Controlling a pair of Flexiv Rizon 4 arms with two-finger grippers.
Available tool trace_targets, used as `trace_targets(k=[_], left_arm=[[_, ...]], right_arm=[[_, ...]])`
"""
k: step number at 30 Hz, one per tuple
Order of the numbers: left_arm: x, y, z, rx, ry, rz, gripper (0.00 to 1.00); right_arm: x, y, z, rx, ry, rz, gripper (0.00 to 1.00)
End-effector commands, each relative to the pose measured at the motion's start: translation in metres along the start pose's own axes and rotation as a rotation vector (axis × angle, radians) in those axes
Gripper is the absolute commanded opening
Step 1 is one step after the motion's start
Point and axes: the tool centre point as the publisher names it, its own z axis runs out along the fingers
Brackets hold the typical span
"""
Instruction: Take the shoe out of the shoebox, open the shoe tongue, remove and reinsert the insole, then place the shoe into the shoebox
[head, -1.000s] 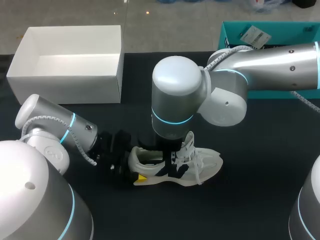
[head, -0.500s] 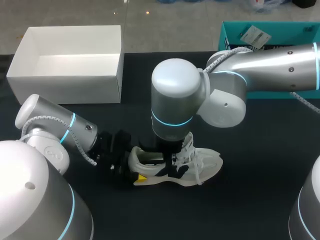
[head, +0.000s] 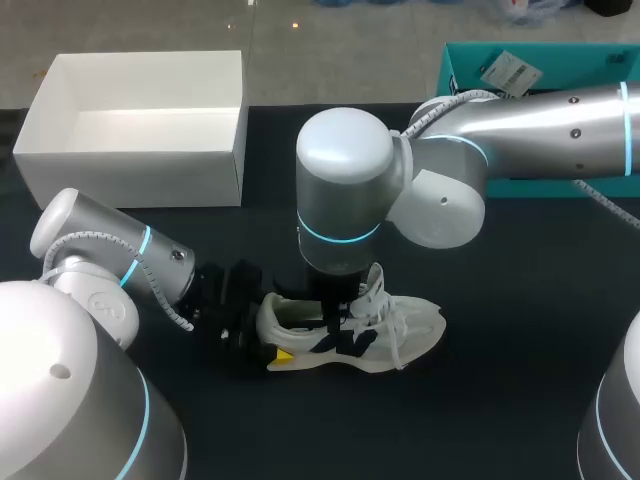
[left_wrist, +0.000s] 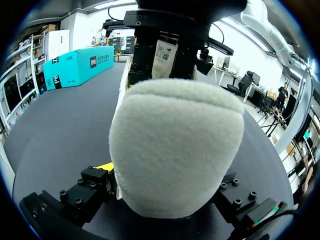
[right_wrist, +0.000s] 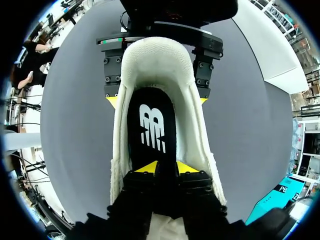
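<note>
Shoe (head: 350, 335), white with dark side panels, standing on its sole on the black worktop (head: 520, 300), outside the shoebox (head: 130, 178). The white shoebox sits open and well apart from the shoe, off past its heel on the far side. A teal box (head: 470, 70) lies well apart from the shoe, past its toe on the far side.

My left arm (head: 110, 250) comes in low behind the shoe's heel (left_wrist: 175, 150). My left jaws clasp that heel from both sides, spread as wide as the heel.

My right arm (head: 345, 200) stands upright directly over the shoe. Its jaws are down inside the shoe's opening, at the black insole (right_wrist: 150, 125), which lies flat inside the shoe. Those jaws are mostly closed, with a small gap between them. The tongue (head: 375, 285) stands up beside my right arm, on the toe side.
</note>
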Motion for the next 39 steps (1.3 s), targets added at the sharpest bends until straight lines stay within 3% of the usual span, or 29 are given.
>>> trace_targets(k=[1,7,11,14,15,39], left_arm=[[0.003,0.0023,0.005,-0.007,0.001,-0.003,0.0],[0.003,0.0023,0.005,-0.007,0.001,-0.003,0.0],[0.003,0.0023,0.005,-0.007,0.001,-0.003,0.0],[0.003,0.0023,0.005,-0.007,0.001,-0.003,0.0],[0.003,0.0023,0.005,-0.007,0.001,-0.003,0.0],[0.003,0.0023,0.005,-0.007,0.001,-0.003,0.0]], right_arm=[[0.0008,-0.0047,-0.0018,-0.003,0.006,0.002,0.18],[0.0005,-0.0055,-0.0013,-0.008,0.005,0.014,0.23],[0.0001,-0.0031,-0.0016,-0.01,0.002,0.013,0.22],[0.0,-0.0027,-0.0017,-0.017,0.008,0.017,0.1],[0.0,-0.0027,-0.0017,-0.017,0.008,0.017,0.0],[0.0018,-0.004,0.0012,-0.039,-0.015,0.042,0.0]])
